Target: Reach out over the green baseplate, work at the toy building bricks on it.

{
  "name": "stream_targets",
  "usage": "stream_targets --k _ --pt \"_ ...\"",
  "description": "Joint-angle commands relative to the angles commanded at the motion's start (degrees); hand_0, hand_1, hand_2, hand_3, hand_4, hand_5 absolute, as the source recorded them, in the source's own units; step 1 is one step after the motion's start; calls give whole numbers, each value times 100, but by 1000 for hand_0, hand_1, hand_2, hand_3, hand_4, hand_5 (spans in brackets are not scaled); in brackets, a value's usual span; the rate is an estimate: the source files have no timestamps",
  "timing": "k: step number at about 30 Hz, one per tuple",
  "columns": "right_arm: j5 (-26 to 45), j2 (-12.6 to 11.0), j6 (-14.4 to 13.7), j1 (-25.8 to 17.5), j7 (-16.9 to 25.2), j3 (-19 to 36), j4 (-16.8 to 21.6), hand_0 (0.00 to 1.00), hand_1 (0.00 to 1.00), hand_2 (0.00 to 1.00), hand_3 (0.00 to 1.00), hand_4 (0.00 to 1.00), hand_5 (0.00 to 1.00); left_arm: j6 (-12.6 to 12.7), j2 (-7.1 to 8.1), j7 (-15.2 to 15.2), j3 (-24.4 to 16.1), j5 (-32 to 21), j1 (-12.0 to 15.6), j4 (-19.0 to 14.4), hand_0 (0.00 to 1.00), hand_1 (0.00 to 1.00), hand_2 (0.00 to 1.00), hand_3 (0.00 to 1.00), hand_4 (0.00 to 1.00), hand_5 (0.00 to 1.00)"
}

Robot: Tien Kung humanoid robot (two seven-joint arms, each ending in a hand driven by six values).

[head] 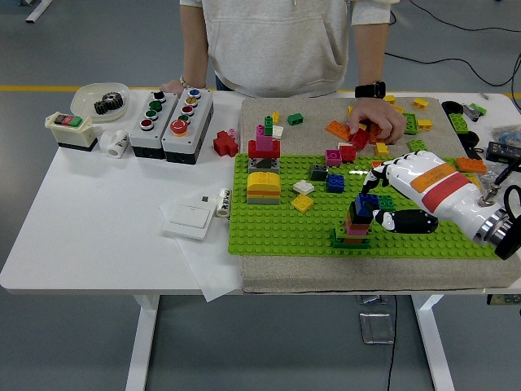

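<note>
The green baseplate (277, 232) lies on a beige mat. Near its front stands a small stack (356, 224) with a green base, pink and brown layers and a blue brick (366, 203) on top. My right hand (378, 196), white with an orange and red band, hovers just right of the stack. Its fingers are spread and its black thumb (389, 220) sits beside the stack, holding nothing. A green brick (386, 201) shows between thumb and fingers. Further left are a yellow-orange block (263, 186) and a red-pink-green tower (264, 143). The left arm is out of sight.
A person stands at the far side, one hand (376, 116) on loose bricks on the mat (309, 110), the other (172, 85) resting on the table. Left of the mat are two button boxes (171, 114), a bowl with a gear (101, 99), a white switch plate (189, 217) and a red brick (225, 143).
</note>
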Motion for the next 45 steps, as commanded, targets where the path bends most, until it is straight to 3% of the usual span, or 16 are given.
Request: stream_targets --k 45 --pt "-127 111 98 -13 -9 -215 -55 478 502 549 521 606 363 -25 5 25 -21 39 -3 -3 403 542 646 809 853 922"
